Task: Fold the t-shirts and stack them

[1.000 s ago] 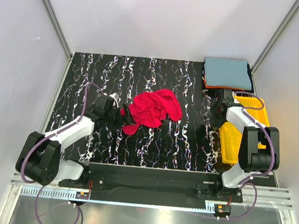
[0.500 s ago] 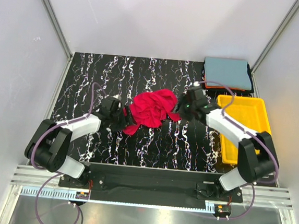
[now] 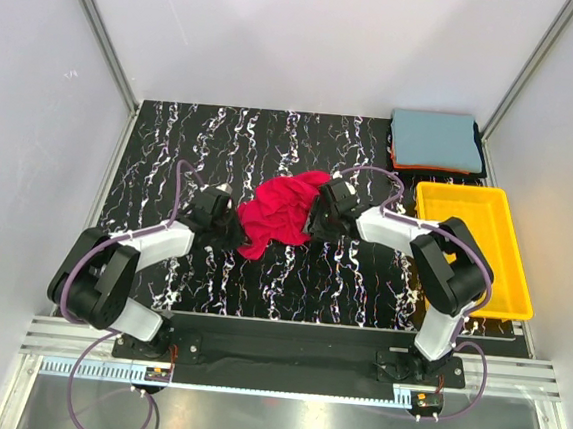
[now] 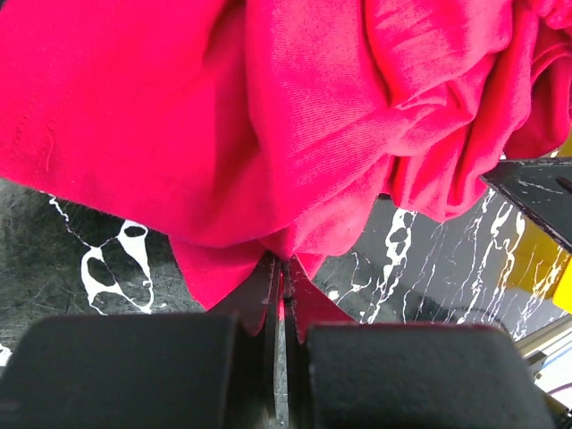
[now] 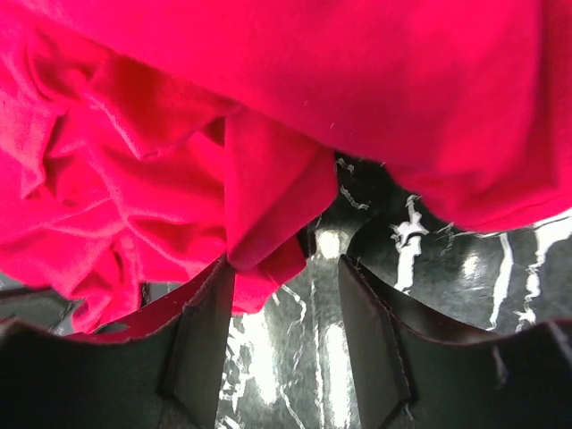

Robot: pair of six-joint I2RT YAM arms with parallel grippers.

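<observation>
A crumpled bright red t-shirt (image 3: pixel 279 210) lies mid-table on the black marbled surface. My left gripper (image 3: pixel 233 232) is at its left edge, jaws pressed together on a fold of the red cloth (image 4: pixel 268 246). My right gripper (image 3: pixel 318 220) is at the shirt's right edge, its fingers (image 5: pixel 201 335) apart, with a flap of red cloth (image 5: pixel 268 232) hanging against the left one and bare table between them. A folded grey-blue t-shirt (image 3: pixel 435 138) tops a stack at the back right, with orange and dark edges (image 3: pixel 411 166) showing beneath.
A yellow plastic tray (image 3: pixel 488 204) sits along the right side of the table, just in front of the folded stack. Grey walls close in the table at left, back and right.
My left gripper shut on the red shirt's left edge. The right arm swung from over the yellow tray leftward to the shirt's right edge.
</observation>
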